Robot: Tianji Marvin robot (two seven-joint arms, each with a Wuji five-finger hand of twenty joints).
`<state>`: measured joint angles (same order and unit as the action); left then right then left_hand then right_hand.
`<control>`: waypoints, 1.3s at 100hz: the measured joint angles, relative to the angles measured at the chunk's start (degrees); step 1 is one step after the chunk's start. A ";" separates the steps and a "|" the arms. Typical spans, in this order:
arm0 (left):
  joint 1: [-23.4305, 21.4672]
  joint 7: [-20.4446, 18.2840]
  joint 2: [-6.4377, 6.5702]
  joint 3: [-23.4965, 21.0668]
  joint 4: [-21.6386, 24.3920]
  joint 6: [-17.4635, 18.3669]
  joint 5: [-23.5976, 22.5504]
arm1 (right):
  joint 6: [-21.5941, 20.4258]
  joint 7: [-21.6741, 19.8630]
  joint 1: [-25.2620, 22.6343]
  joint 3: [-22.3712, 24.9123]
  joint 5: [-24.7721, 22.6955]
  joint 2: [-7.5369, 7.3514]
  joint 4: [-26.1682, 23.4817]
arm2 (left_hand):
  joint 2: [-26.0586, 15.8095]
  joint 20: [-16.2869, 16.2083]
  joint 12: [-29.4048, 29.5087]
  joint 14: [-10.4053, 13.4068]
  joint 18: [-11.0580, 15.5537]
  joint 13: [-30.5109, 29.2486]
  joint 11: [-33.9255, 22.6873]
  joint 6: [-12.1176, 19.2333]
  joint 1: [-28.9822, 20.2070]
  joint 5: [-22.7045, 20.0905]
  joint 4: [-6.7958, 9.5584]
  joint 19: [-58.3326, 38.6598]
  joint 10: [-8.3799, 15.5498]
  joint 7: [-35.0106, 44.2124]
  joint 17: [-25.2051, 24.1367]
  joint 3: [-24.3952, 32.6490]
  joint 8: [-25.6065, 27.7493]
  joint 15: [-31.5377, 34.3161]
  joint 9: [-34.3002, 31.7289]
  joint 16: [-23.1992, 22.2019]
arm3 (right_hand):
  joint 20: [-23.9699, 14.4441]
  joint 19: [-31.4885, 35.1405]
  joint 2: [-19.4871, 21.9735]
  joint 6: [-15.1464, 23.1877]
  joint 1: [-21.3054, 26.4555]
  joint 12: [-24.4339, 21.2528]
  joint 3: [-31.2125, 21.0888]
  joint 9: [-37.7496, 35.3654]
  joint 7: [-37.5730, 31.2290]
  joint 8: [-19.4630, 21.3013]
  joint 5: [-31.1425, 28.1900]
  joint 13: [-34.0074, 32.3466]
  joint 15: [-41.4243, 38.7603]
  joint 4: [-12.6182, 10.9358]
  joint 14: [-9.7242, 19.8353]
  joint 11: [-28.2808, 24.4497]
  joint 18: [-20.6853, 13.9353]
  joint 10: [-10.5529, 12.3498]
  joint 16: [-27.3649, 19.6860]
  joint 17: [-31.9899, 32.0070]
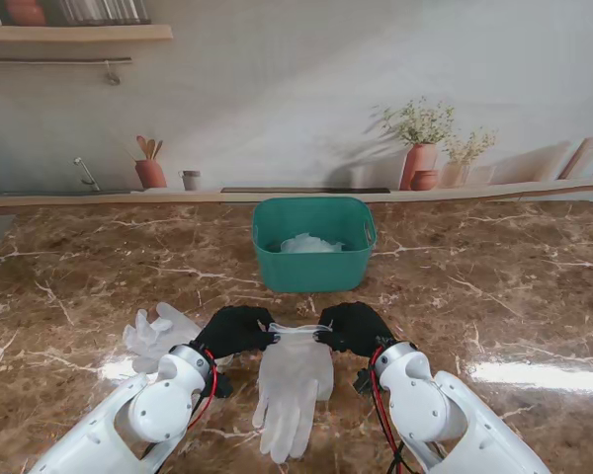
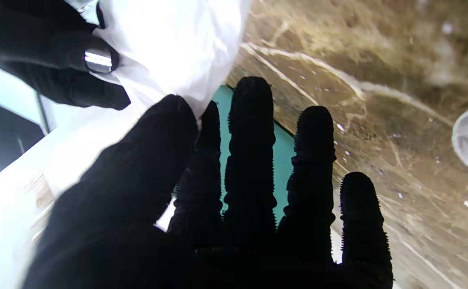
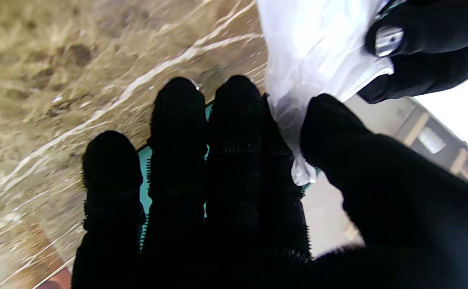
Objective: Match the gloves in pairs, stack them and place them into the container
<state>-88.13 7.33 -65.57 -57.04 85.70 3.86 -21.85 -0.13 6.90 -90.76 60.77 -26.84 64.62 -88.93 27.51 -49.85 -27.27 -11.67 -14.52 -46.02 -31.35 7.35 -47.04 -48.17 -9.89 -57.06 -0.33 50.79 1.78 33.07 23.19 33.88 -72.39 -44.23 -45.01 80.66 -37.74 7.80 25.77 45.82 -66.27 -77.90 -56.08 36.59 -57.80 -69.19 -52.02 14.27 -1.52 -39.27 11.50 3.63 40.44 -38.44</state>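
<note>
translucent white glove (image 1: 293, 387) hangs between our left hand (image 1: 233, 330) and right hand (image 1: 354, 328), each pinching a cuff corner. another crumpled glove (image 1: 156, 334) lies left on brown marble table (image 1: 494, 296). teal plastic bin (image 1: 314, 244) holds more; no writing.

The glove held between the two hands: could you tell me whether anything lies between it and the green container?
Nothing visible does. Only bare tabletop separates the held glove from the container; the loose glove lies off to the left.
</note>
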 measured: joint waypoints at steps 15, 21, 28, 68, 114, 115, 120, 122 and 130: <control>5.10 1.90 -1.26 4.00 -5.53 -0.89 -1.19 | 1.59 4.48 5.06 -3.76 -3.70 1.10 6.89 | 0.02 0.00 -0.98 0.00 0.00 1.17 0.00 0.02 0.01 -0.52 0.00 0.55 0.00 -0.28 -0.22 -0.01 -0.03 -0.68 0.00 0.00 | 0.00 0.04 0.00 0.00 -0.01 0.00 0.00 0.00 -0.08 0.00 0.00 0.01 -0.06 -0.01 0.00 0.00 0.00 -0.01 0.00 0.00; 6.64 2.44 -1.50 5.48 -6.89 -1.70 -2.04 | 2.25 5.85 6.67 -5.17 -4.83 1.47 9.08 | 0.02 0.00 -1.33 0.00 0.00 1.17 0.00 0.02 0.01 -0.53 0.00 0.57 0.00 -0.28 -0.22 -0.01 -0.03 -0.68 0.00 0.00 | 0.00 0.05 0.00 0.06 -0.03 0.00 0.00 0.00 -0.08 0.00 0.00 0.01 -0.06 -0.01 0.00 0.00 -0.08 -0.01 0.00 0.00; 8.19 3.11 -1.84 6.83 -8.30 -2.68 -3.50 | 3.34 7.68 8.00 -6.27 -5.32 1.89 10.87 | 0.02 0.00 -1.54 0.00 0.00 1.17 0.00 0.02 0.01 -0.54 0.00 0.56 0.00 -0.28 -0.21 -0.01 -0.03 -0.68 0.00 0.00 | 0.00 0.05 0.00 0.78 -0.77 0.00 -0.01 0.00 -0.08 -0.01 0.01 0.01 -0.06 -0.05 0.00 0.00 -0.16 -0.01 0.00 0.00; 8.33 -2.48 -1.25 4.96 -6.06 -5.55 -7.72 | 10.75 5.01 6.73 -4.96 -13.11 1.44 7.65 | -0.80 7.82 7.94 1.06 4.32 20.67 10.66 -7.99 7.93 11.57 0.83 10.42 -1.59 -30.55 -4.82 9.28 -9.13 -13.55 33.76 8.95 | 6.53 -18.54 2.75 -4.78 -9.47 -14.57 16.16 29.03 37.76 -3.62 19.35 23.37 26.39 -6.06 0.64 18.83 -5.37 0.05 -10.81 15.77; 1.48 -18.47 3.98 -10.06 4.64 2.77 -20.99 | 9.09 8.57 -2.45 2.77 -18.95 0.25 -1.45 | -0.84 10.20 8.18 3.05 5.09 27.35 12.34 -2.25 5.95 11.80 1.97 23.57 -1.43 -28.96 -5.64 9.01 -8.39 -17.08 39.86 10.48 | 8.44 -26.78 7.18 -5.75 -10.09 -19.87 25.90 35.77 39.65 -5.44 23.13 27.80 31.59 -9.00 0.68 21.70 -5.83 -0.44 -13.67 19.01; 1.52 -19.00 4.12 -10.20 4.67 2.86 -21.05 | 9.07 8.63 -2.50 2.79 -18.99 0.24 -1.50 | -0.80 10.16 8.04 3.12 5.24 27.35 11.52 -1.90 5.56 11.80 2.01 24.05 -1.40 -28.95 -5.75 9.44 -8.37 -17.08 40.03 10.48 | 8.44 -26.78 7.18 -5.75 -10.09 -19.87 25.90 35.68 39.64 -5.44 23.12 27.80 31.60 -9.00 0.68 21.70 -5.83 -0.44 -13.67 19.01; 1.71 -21.96 4.83 -11.15 4.83 3.67 -21.81 | 8.96 8.84 -2.78 2.94 -19.09 0.21 -1.76 | -0.84 9.95 7.69 3.78 5.91 28.89 12.33 -0.85 4.78 11.87 2.52 26.14 -1.22 -28.94 -5.91 9.56 -8.37 -18.00 41.54 10.52 | 8.44 -26.78 7.19 -5.73 -10.09 -19.88 25.90 35.21 39.62 -5.44 23.10 27.77 31.60 -9.01 0.68 21.14 -5.83 -0.45 -13.67 18.99; 1.78 -22.98 5.06 -11.56 4.86 4.11 -22.31 | 8.92 8.88 -2.86 2.99 -19.09 0.20 -1.83 | -0.74 9.76 7.67 3.89 6.23 30.13 12.54 -0.57 3.67 12.07 2.52 27.21 -1.17 -29.06 -5.93 10.57 -8.36 -18.49 42.34 10.56 | 8.44 -26.79 7.18 -5.73 -10.09 -19.88 25.90 35.14 39.61 -5.44 23.09 27.77 31.60 -9.01 0.68 21.18 -5.83 -0.45 -13.67 18.98; 1.99 -24.81 5.95 -12.50 4.85 5.66 -25.02 | 8.78 8.90 -3.07 3.12 -19.04 0.19 -2.02 | -0.85 7.10 7.64 4.48 6.89 31.85 12.47 -0.35 3.38 12.33 2.53 31.53 -1.03 -28.97 -5.96 10.59 -8.36 -19.13 44.41 10.59 | 8.45 -26.79 7.18 -5.72 -10.09 -19.89 25.90 35.09 39.53 -5.44 23.07 27.74 31.60 -9.01 0.68 21.18 -5.83 -0.45 -13.67 18.97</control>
<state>-86.15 -17.47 -59.62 -69.54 90.55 9.51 -46.87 8.65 15.80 -93.83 63.90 -45.88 64.80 -90.95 26.66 -42.75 -19.63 -7.19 -7.63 -14.18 -18.88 7.00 -43.66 -35.84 -7.36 -25.53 -1.36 21.82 -4.18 43.67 14.83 14.76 -27.98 -33.64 -36.56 53.87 -30.56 2.08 15.69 25.93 -40.37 -42.81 -16.55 31.15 -34.73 -41.45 -20.42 5.26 -0.85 -18.09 5.68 3.18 26.77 -19.47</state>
